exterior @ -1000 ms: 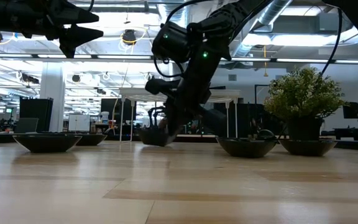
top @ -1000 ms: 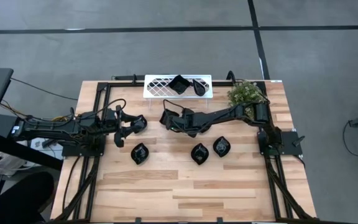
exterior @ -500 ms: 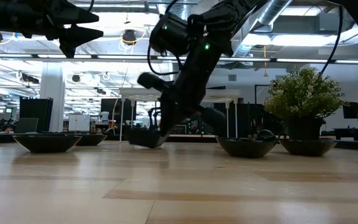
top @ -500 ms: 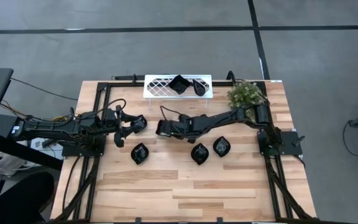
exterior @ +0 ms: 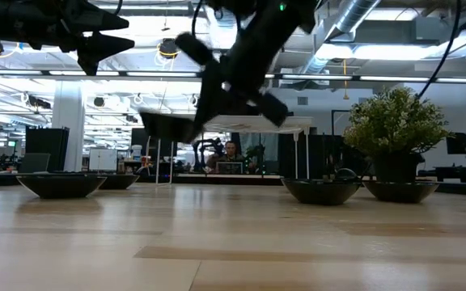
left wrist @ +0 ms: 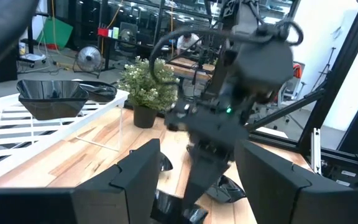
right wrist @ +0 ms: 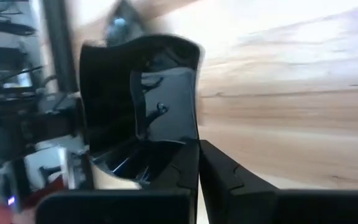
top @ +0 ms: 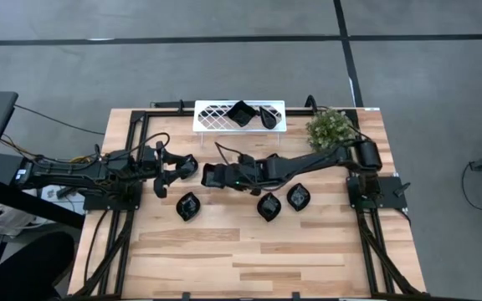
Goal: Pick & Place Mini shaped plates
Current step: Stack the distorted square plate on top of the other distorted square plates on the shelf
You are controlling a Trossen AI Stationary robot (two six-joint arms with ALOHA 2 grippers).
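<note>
The right gripper (top: 213,175) is clamped on a black dish (top: 210,176), its two fingers (right wrist: 185,180) pressed together over the dish's rim. In the right wrist view the held dish (right wrist: 138,124) stands just ahead of the fingertips, a wavy-edged square with its glossy hollow facing the camera. In the low view it (exterior: 167,128) hangs clear above the table (exterior: 233,242), sticking out to the left of the gripper (exterior: 209,121), and nothing touches it from below. From above, the right arm (top: 308,160) stretches leftward from its base at the right edge, so the gripper and its dish are near the table's middle, toward the far side.

Just left of the held dish is the left gripper (top: 174,171), fingers spread wide with nothing between them, held high over the table. The two grippers are close but apart.

On the near side of the right arm three more dishes lie on the wood: one (top: 188,206) to the left, below the left gripper, and two side by side, (top: 268,206) and (top: 298,197), under the right forearm.

At the far edge a white lattice tray (top: 212,117) holds two dishes, a squarish one (top: 241,113) and a slimmer one (top: 268,116) to its right. A small potted plant (top: 331,125) stands right of the tray.
</note>
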